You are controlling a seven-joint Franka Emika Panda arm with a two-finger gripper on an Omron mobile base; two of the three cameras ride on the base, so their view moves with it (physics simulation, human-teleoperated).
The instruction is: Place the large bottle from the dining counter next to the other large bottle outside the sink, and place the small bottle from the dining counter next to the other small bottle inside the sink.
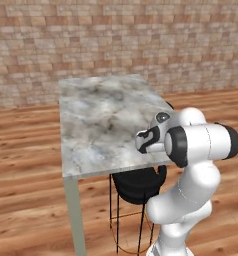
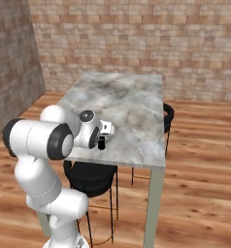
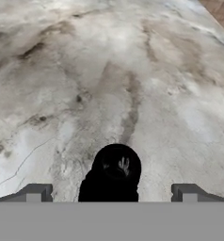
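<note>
We see a white robot arm reaching over the dining counter [image 2: 132, 101], a marble-topped table in front of a brick wall, with black stools [image 1: 137, 185] beneath it. Our gripper [image 3: 111, 193] points down at the marble with its fingers spread wide apart and nothing between them held. The small bottle [image 3: 115, 176], short and black, stands on the counter just below the hand, centred between the fingertips [image 3: 34, 192] and near the counter's near edge. We judge the main risk to be a finger clipping the narrow bottle on the way down and toppling it toward that edge; closing too high on the thin neck could also let it slip. No label or writing is legible anywhere
</note>
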